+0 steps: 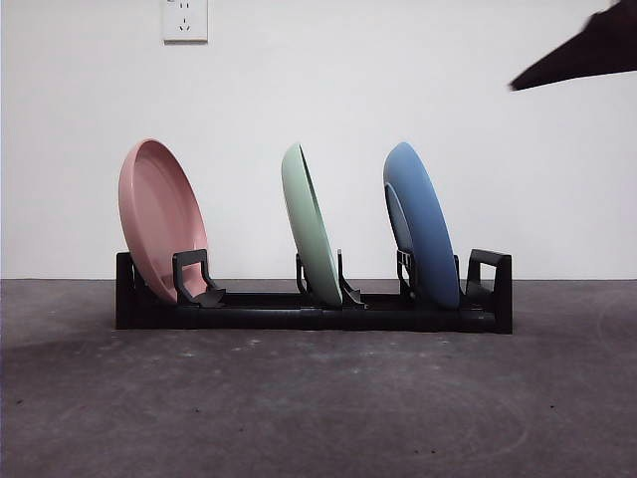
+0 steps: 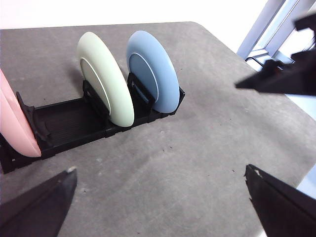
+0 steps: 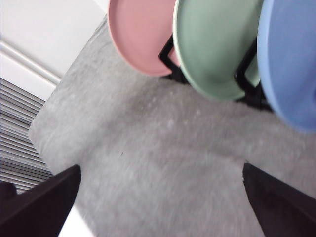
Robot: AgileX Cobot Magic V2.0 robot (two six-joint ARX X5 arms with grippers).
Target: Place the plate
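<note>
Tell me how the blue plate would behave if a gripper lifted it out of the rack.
The blue plate looks rigid, so it probably won't flex. Its smooth rim may slip between jaws. Leaning on edge in the black rack, it could roll once freed.

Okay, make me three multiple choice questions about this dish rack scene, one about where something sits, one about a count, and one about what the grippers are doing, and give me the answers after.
1. Which plate stands between the other two in the black rack?
A. pink
B. green
C. blue

2. How many plates stand in the rack?
A. two
B. three
C. four

3. What is the state of the two grippers?
A. both open and holding nothing
B. left shut on a plate
C. right shut on the rack

Answers:
1. B: the green plate stands between the pink plate and the blue plate.
2. B: one pink, one green and one blue plate stand on edge in the rack.
3. A: the left gripper and the right gripper each show jaws wide apart, with only the table between them.
</note>
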